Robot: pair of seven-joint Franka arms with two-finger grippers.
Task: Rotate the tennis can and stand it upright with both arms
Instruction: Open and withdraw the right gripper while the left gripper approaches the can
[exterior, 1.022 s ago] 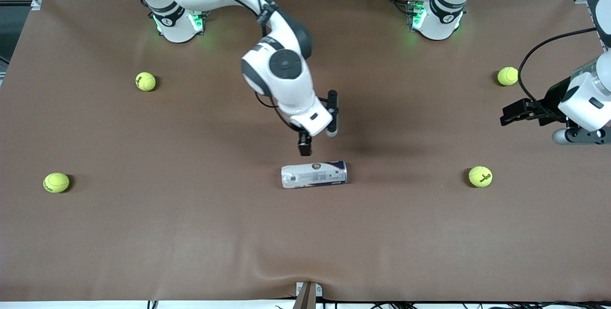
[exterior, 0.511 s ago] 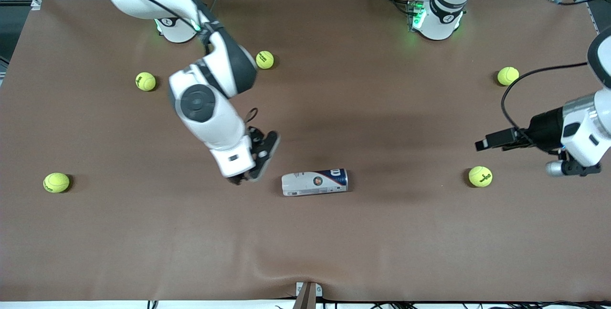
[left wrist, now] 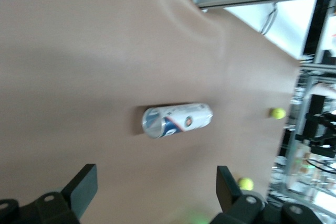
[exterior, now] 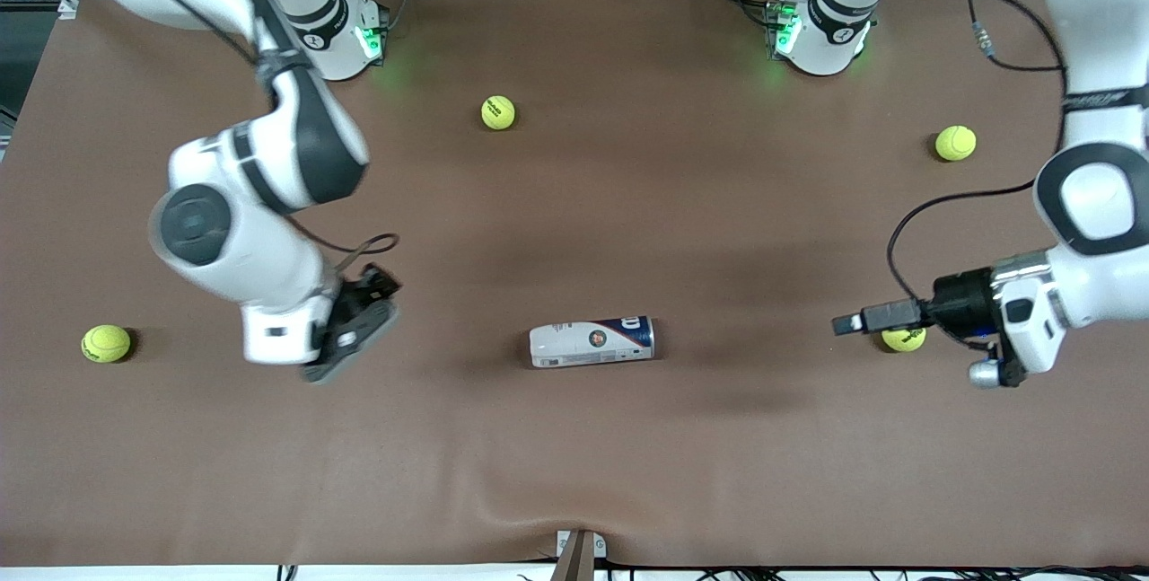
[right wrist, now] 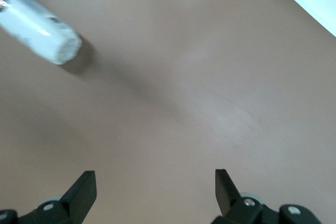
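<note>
The tennis can (exterior: pixel 592 343) lies on its side mid-table, its white end toward the right arm's end of the table and its blue end toward the left arm's. In the left wrist view the tennis can (left wrist: pixel 177 120) shows its silvery rim. In the right wrist view only the white end of the tennis can (right wrist: pixel 41 25) shows. My right gripper (exterior: pixel 370 316) hangs open and empty, well apart from the can's white end. My left gripper (exterior: pixel 855 323) is open and empty over a tennis ball (exterior: pixel 903 340), pointing at the can's blue end.
Yellow-green tennis balls lie scattered on the brown table: one (exterior: pixel 498 111) farther from the front camera than the can, one (exterior: pixel 954 143) toward the left arm's end and one (exterior: pixel 106 343) toward the right arm's end. A mount (exterior: pixel 579 552) sits at the near edge.
The right arm swung away from the can toward its own end of the table. The can rolled slightly nearer the front camera. The left gripper came down and in toward the can.
</note>
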